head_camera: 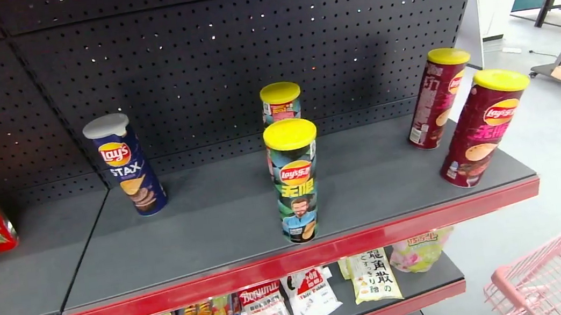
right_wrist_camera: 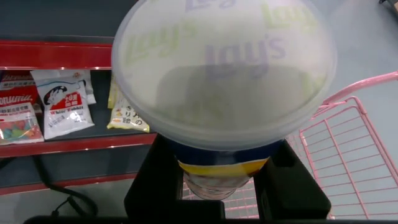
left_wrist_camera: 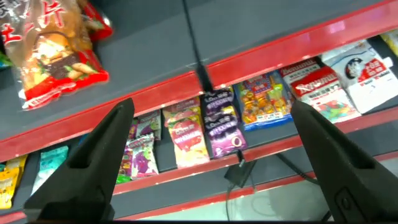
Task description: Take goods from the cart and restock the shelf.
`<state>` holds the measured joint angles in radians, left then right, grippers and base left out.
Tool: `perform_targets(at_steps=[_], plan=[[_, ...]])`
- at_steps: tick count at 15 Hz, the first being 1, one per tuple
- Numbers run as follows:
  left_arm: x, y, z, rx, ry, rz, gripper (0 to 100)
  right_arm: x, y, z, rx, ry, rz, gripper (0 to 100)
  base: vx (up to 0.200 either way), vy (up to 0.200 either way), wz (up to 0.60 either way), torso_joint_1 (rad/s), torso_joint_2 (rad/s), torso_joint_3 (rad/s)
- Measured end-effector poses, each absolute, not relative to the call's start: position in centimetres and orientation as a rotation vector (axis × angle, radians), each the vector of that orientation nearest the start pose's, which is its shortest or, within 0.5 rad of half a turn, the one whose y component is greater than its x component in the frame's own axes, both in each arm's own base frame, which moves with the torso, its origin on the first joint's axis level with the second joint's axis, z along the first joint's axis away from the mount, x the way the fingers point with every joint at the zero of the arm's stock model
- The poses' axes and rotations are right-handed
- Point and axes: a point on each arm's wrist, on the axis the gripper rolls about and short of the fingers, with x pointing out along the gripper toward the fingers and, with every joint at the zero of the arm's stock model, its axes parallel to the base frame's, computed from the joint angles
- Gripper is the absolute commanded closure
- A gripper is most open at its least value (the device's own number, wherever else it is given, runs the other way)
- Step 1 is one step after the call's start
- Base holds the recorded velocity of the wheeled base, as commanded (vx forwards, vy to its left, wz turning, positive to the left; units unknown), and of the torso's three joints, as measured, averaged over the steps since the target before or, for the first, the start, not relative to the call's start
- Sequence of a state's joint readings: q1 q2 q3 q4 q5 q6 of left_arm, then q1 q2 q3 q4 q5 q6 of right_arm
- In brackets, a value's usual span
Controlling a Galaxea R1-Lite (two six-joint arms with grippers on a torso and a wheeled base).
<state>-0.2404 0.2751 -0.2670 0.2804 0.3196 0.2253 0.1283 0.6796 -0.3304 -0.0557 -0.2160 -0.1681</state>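
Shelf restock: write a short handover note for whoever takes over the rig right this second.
Left gripper: open, empty, facing the snack packets on the lower shelves.
Right gripper: shut on a dark blue can, held at the pink cart.
Shelf: five cans stand upright. These are a matching blue can on the left, a front green can and rear green can in the middle, and a near maroon can and far maroon can on the right.
Done: one can gripped.
Left: set it on the shelf, probably beside its match. What remains in the cart cannot be seen.
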Motion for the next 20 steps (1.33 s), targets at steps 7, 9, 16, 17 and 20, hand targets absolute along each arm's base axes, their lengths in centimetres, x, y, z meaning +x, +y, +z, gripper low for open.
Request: perform_targets(at_steps=[7,9,16,17,20], plan=[[-1.5,1.1,12.71,0.317,0.277,0.046,0,5.56,0.23,17.0,-0.217,0.302,-0.061,100,0.0,0.2,0.0,0.0,0.0,0.002],[-1.52,1.1,12.72,0.319,0.272,0.046,0,5.51,0.23,16.98,-0.217,0.3,-0.061,100,0.0,0.2,0.0,0.0,0.0,0.002],[-1.63,1.12,12.75,0.343,0.259,0.041,0,5.35,0.2,17.02,-0.215,0.293,-0.063,100,0.0,0.029,0.0,0.0,0.0,0.001],[-1.61,1.11,12.67,0.345,0.261,0.032,0,5.31,0.2,17.04,-0.216,0.289,-0.065,100,0.0,0.0,0.0,0.0,0.0,0.0],[-1.48,1.13,12.69,0.344,0.243,-0.022,0,4.9,0.15,16.76,-0.249,0.281,-0.059,100,0.0,0.0,0.0,0.0,0.0,0.0]])
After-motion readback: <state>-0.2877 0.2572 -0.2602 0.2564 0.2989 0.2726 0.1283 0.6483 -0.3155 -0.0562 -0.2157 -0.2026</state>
